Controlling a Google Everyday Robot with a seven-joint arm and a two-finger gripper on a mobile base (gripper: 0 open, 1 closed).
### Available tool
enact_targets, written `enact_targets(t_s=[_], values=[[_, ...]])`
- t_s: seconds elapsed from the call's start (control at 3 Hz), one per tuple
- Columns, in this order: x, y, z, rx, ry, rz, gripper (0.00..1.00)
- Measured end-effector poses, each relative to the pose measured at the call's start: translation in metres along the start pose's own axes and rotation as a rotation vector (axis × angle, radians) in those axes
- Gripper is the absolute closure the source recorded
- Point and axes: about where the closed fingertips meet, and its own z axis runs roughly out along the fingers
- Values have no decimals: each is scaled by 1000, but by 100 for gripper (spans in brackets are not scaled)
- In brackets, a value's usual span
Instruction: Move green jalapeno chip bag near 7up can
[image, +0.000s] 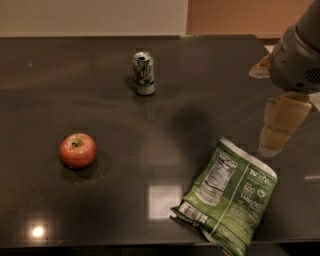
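The green jalapeno chip bag (227, 197) lies flat on the dark table near the front right edge, with its white nutrition panel facing up. The 7up can (144, 73) stands upright at the back centre, far from the bag. My gripper (274, 142) hangs at the right, just above and to the right of the bag's upper end, and holds nothing that I can see. The arm's grey housing (297, 60) is above it.
A red apple (78, 150) sits on the left of the dark table (100, 110). The table's front edge runs under the bag's lower end. A light surface shows beyond the table's back right corner.
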Motion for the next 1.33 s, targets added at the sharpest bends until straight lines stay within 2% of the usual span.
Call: enact_targets(t_s=[0.33, 1.0, 1.33], values=[[-11, 27, 22, -58, -19, -79, 0], [-14, 78, 50, -132, -39, -262, 0], [-14, 95, 64, -180, -45, -348, 0]])
